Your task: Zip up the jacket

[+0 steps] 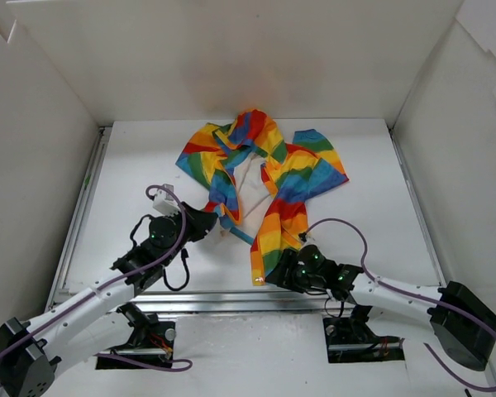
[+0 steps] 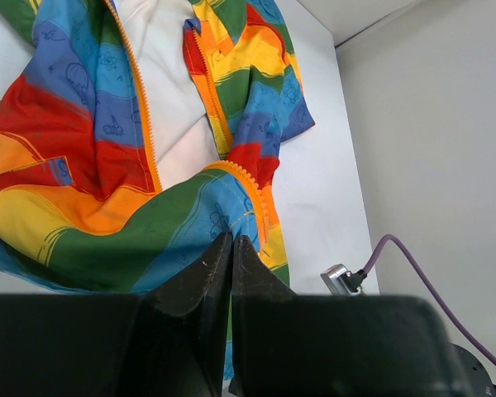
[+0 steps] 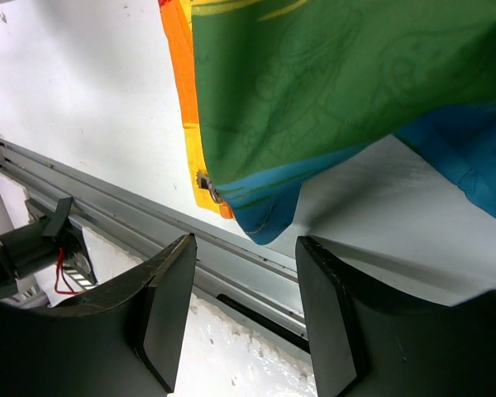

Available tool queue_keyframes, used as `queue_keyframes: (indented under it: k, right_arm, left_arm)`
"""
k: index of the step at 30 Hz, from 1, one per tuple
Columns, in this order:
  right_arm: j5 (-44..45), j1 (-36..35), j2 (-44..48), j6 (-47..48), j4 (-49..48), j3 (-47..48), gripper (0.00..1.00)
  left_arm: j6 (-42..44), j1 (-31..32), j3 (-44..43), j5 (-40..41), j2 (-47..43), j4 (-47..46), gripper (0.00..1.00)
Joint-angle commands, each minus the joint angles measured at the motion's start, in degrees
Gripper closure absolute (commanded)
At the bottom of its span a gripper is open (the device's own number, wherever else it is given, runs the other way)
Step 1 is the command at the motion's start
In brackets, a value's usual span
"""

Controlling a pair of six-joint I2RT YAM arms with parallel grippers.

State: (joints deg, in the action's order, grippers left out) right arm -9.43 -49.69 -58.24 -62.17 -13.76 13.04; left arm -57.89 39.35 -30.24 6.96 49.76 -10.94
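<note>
The jacket (image 1: pixel 273 178) lies open on the white table, rainbow stripes outward and white lining (image 1: pixel 250 182) showing in the middle. My left gripper (image 1: pixel 213 222) is shut on the jacket's lower left hem; in the left wrist view its tips (image 2: pixel 231 240) pinch blue fabric (image 2: pixel 190 231), with the orange zipper teeth (image 2: pixel 145 124) running up beyond. My right gripper (image 1: pixel 274 271) stands open at the bottom of the right front panel. In the right wrist view the panel's blue-green corner (image 3: pixel 314 83) and a small metal zipper end (image 3: pixel 205 184) hang just beyond the open gripper (image 3: pixel 244 244), untouched.
A metal rail (image 1: pixel 231 302) runs along the table's near edge, right under the right gripper (image 3: pixel 132 223). White walls close in the table at the left, back and right. Purple cables (image 1: pixel 347 227) loop over both arms.
</note>
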Motion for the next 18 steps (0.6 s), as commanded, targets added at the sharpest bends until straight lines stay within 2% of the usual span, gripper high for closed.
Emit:
queue_keyframes:
  k: [1, 10, 13, 18]
  right_arm:
    - [2.84, -0.93, -0.21, -1.99, 1.38, -1.08, 0.51]
    - [2.48, -1.46, -10.31, -1.90, -4.35, 1.29, 0.55]
    - [5.99, -1.46, -9.45, -1.90, -2.34, 2.08, 0.60]
    - [11.54, -1.37, -6.72, -1.81, 0.40, 2.17, 0.77]
  left_arm:
    - [-0.82, -0.33, -0.44, 0.42, -1.86, -2.68, 1.00]
    - [-0.30, -0.33, -1.75, 0.77, -1.77, -0.84, 1.00]
    - [-0.56, -0.33, -1.58, 0.68, -1.77, -1.19, 1.00]
    - [-0.12, -0.33, -2.46, 0.77, -1.59, -0.57, 1.00]
